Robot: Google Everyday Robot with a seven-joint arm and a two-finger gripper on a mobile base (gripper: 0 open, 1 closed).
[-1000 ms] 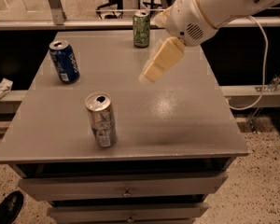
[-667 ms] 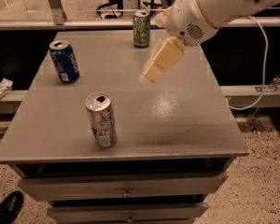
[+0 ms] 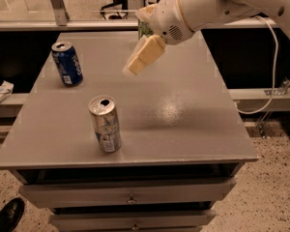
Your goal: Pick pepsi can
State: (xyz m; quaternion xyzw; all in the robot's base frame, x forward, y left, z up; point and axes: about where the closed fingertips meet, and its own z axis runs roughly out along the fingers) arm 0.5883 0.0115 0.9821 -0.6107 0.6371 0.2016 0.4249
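The pepsi can (image 3: 67, 64) is standing upright near the far left corner of the grey table (image 3: 193, 110), its blue side with white lettering facing us and its silver top showing an opened mouth. We are seeing the gripper (image 3: 133, 68) hanging in the air above the far middle of the table, to the right of the pepsi can and well apart from it, angled down and to the left; it is spread wide open. It is holding nothing that we can make out. The white arm (image 3: 208, 6) is reaching in from the upper right. A silver and light-blue can (image 3: 105, 124) is standing upright nearer the front edge, left of centre. A green can (image 3: 143, 30) is peeking out at the far edge, mostly hidden behind the arm. Under the tabletop, drawers (image 3: 130, 190) are facing us, and a black shoe (image 3: 7, 215) is resting on the floor at lower left
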